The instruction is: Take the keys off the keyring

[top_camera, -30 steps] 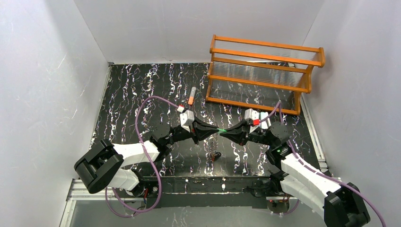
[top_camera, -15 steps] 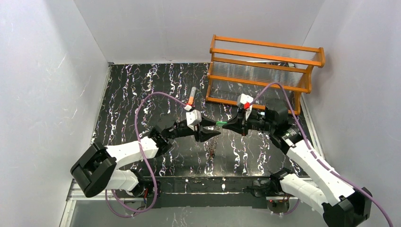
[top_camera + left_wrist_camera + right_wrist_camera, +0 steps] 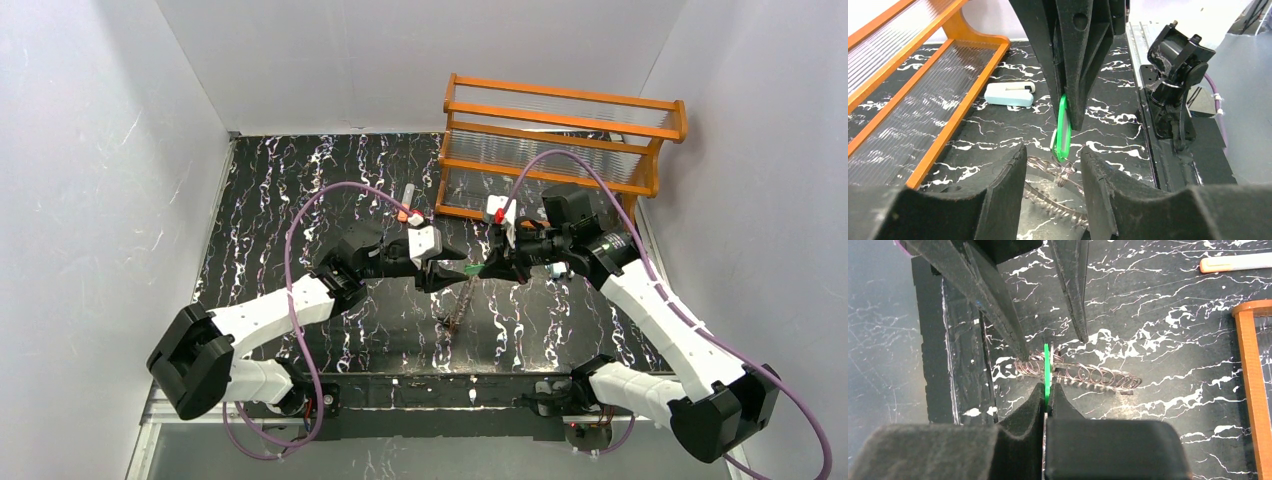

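The right hand (image 3: 1047, 390) is pinched shut on the green key (image 3: 1046, 371). It holds the key by one end, up in the air over the black worktop (image 3: 270, 200) with white squiggles. The key stands on its thin edge between the two black fingers.

The left hand (image 3: 1053, 160) is right in front of the right hand, tip to tip. Its fingers are spread apart, with one on each side of the green key. They hold nothing.

The keyring (image 3: 1088, 375) hangs down from the green key. It looks like a string of thin wire loops, all bunched in a row. I cannot tell if its bottom end touches the worktop.

An orange rack (image 3: 560, 150) stands at the back on the right. A pale clip (image 3: 1009, 94) lies on the worktop near the foot of the rack. An orange and grey tube (image 3: 406, 203) lies just to the left of the rack.
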Action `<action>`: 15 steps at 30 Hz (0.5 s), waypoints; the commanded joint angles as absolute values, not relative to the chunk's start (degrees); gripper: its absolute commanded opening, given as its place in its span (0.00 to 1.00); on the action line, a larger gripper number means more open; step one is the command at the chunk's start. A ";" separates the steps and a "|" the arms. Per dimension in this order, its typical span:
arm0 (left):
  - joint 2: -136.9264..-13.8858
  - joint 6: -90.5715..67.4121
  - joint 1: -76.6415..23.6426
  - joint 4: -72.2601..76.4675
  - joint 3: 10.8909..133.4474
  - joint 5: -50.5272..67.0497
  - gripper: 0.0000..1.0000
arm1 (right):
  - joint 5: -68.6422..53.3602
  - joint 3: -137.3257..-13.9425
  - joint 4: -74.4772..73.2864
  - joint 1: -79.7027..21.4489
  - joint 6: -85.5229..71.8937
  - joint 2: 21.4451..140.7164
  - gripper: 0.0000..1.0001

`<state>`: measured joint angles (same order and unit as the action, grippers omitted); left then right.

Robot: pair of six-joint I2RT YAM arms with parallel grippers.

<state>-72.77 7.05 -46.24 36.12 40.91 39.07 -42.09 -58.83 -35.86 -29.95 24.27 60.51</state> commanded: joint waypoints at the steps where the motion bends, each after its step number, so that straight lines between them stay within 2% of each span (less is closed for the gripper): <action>1: -73.21 8.63 -45.86 32.60 44.39 45.57 0.41 | -44.68 -63.27 -39.72 -29.79 28.20 60.97 0.01; 6: -76.65 6.24 -45.87 33.06 46.81 50.01 0.34 | -45.95 -63.39 -40.53 -29.97 29.09 61.66 0.01; 11: -78.14 4.22 -45.83 33.31 48.26 52.62 0.32 | -45.77 -63.46 -40.94 -30.32 29.38 62.29 0.01; 15: -79.58 2.86 -45.88 33.32 48.86 53.86 0.26 | -46.08 -63.80 -41.00 -30.65 29.52 62.80 0.01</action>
<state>-78.83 4.64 -46.13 33.34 46.33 50.22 -43.70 -60.34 -41.08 -30.13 28.75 62.70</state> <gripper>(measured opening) 0.287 0.043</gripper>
